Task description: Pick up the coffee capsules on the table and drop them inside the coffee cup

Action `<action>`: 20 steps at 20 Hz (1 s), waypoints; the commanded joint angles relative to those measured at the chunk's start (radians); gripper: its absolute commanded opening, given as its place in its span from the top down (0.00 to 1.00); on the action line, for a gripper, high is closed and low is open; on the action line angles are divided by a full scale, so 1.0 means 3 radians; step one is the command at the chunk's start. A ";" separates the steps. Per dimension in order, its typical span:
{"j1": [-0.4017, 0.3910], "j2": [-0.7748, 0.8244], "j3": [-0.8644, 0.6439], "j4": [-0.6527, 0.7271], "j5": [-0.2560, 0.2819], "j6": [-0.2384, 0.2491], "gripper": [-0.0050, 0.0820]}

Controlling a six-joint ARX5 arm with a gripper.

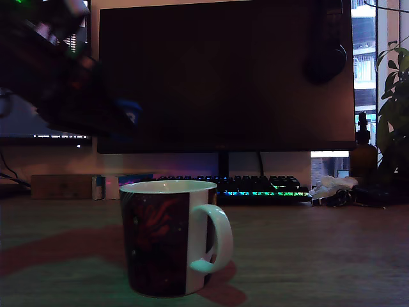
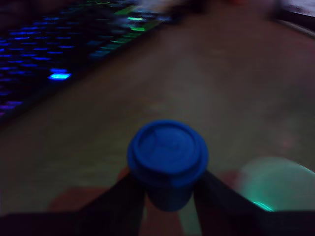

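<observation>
Between the two dark fingers of the arm's gripper sits a small blue tapered coffee capsule, pinched at its narrow body from both sides, with its wider round rim turned toward the wrist camera. The exterior view shows the same blue capsule with a white mark on it at the tip of the dark, blurred gripper, held in the air at the exterior view's upper left, above the level of the mug's rim and off toward the exterior view's left of it. Below stands the ceramic coffee cup, wrapped in a dark red-and-black pattern with a white vertical band, a pale rim and a white loop handle pointing to the exterior view's right; it is upright on the broad grey-brown wood-grain table. In the wrist view a pale, green-tinged curve of the cup's rim shows just past one finger. Farther back on the table lies a black keyboard lit in blue and green, under a large dark monitor. At the exterior view's right edge are a dark bottle and a leafy plant.
</observation>
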 commanded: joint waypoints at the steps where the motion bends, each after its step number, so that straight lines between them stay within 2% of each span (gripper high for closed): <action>1: -0.0061 -0.0144 -0.0088 0.0031 0.0014 -0.0015 0.82; 5: -0.0226 -0.0354 -0.0160 0.0028 0.0100 -0.0060 0.82; 13: -0.0636 -0.0374 -0.0167 0.0029 0.0085 -0.0070 0.82; 16: -0.0745 -0.0373 -0.0174 0.0032 -0.0018 -0.0088 0.82; 20: -0.0846 -0.0373 -0.0239 0.0148 -0.0056 -0.0144 0.82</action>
